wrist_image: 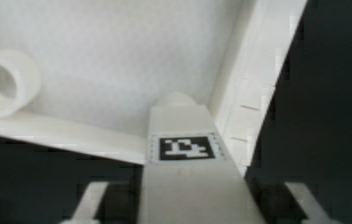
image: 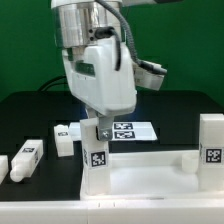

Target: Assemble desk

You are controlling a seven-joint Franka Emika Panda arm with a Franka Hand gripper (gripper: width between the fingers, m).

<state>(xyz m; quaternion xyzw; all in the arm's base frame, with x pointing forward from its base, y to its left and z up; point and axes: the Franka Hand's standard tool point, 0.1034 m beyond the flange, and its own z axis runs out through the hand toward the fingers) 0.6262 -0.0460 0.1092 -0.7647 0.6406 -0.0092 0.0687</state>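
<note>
Exterior view: at frame centre the pincer (image: 99,128) grips the top of an upright leg (image: 97,160), which stands at the near left corner of the tabletop (image: 150,185) in the lower right. Another tagged leg (image: 212,148) stands at the right edge. Two loose legs (image: 27,157) lie on the black bench (image: 40,110) at lower left. The marker board (image: 135,130) lies behind the pincer.

Wrist view: the leg (wrist_image: 187,150) runs between the fingers (wrist_image: 95,200) toward the tabletop (wrist_image: 137,60) rim, with a round socket (wrist_image: 2,85) nearby.

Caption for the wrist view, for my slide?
Tagged white leg between the fingers of the gripper, tabletop panel and round corner socket beyond.
</note>
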